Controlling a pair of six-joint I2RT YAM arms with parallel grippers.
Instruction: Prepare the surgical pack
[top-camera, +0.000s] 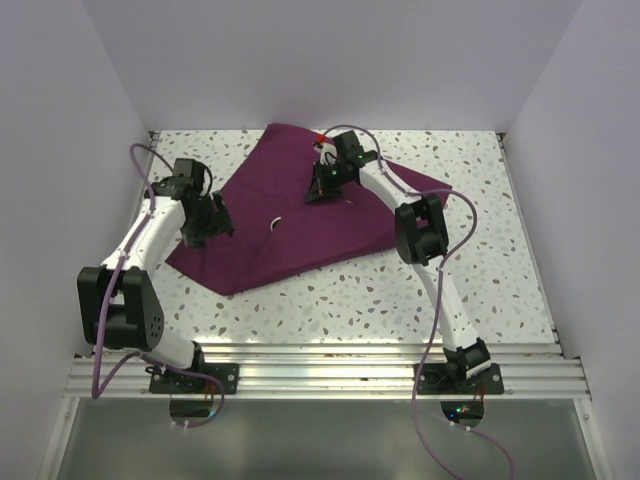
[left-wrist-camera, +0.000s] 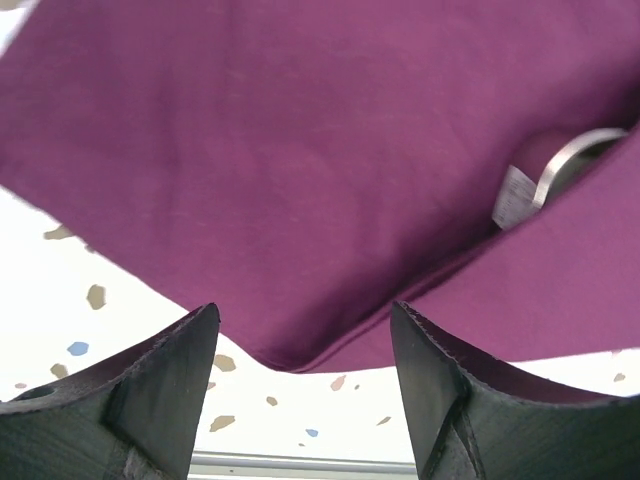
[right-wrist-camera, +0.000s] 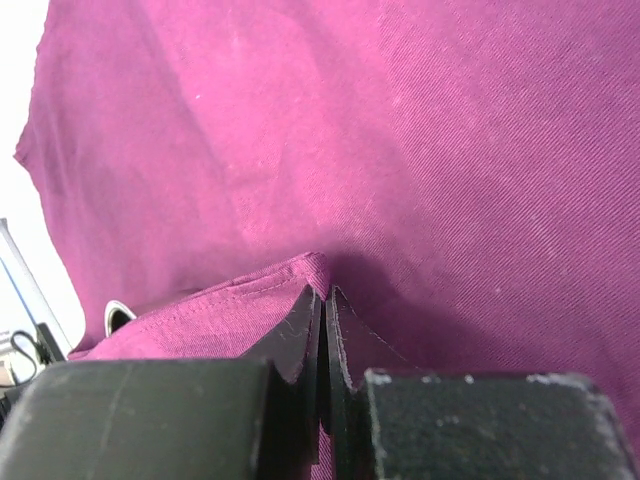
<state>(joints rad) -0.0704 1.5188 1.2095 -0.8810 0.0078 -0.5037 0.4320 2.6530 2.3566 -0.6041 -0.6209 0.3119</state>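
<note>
We found the surgical pack (top-camera: 290, 215), a maroon cloth drape, lying rumpled on the speckled tabletop (top-camera: 400, 290), reaching from the centre toward 11 o'clock in the top view. The right tool (right-wrist-camera: 325, 300), at the drape's 12 o'clock part, was pinched tight on a raised fold of the cloth. The left tool (left-wrist-camera: 305, 320), at the drape's 9 o'clock edge, stood with jaws wide apart over the cloth's border, and a steel ring (left-wrist-camera: 560, 165) peeped from a fold at its 2 o'clock.
</note>
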